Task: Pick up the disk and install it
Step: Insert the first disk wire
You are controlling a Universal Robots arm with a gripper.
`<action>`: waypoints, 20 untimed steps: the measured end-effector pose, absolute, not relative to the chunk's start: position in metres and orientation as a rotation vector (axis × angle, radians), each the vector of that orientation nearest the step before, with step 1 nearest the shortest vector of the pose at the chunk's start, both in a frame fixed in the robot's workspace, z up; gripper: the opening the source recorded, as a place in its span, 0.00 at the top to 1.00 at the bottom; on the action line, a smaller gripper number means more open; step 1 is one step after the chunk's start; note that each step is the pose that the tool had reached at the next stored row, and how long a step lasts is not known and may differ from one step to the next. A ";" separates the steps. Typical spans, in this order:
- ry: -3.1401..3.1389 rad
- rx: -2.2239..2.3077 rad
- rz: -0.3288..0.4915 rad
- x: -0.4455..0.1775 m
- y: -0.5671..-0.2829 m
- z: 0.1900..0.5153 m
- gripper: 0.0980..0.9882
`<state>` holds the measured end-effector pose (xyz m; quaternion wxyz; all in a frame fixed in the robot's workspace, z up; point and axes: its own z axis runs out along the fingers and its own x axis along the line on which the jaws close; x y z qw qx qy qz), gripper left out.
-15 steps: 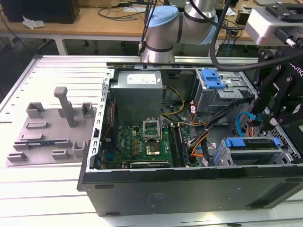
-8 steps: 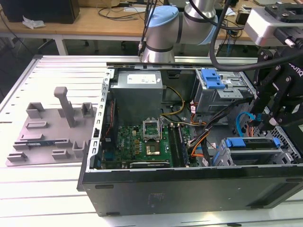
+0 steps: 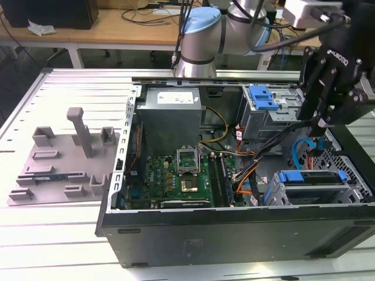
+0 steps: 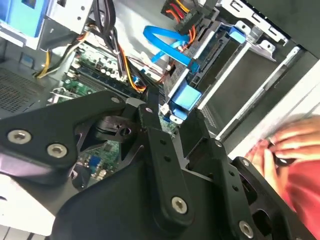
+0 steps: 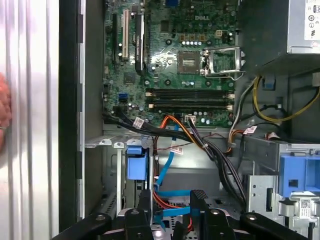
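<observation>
Disk (image 3: 310, 182) sits in the drive cage (image 3: 354, 188) inside the computer case (image 3: 234, 237)

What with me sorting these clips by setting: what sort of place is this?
Probably a robotics lab or workshop: an open computer case lies on a slotted metal table, a robot arm stands behind it, and wooden desks stand beyond.

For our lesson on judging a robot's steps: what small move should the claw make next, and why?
Probably lift straight up. The claw is open and empty over the drive cage, where the disk appears already seated, and cables lie close by.
</observation>
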<state>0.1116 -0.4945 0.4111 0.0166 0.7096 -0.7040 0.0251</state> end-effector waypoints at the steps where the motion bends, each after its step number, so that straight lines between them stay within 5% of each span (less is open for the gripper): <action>1: -2.178 2.196 0.097 0.112 -0.492 0.411 0.61; 7: -2.097 2.118 0.221 0.116 -0.459 0.411 0.61; 20: -2.161 1.962 0.244 0.153 -0.454 0.406 0.61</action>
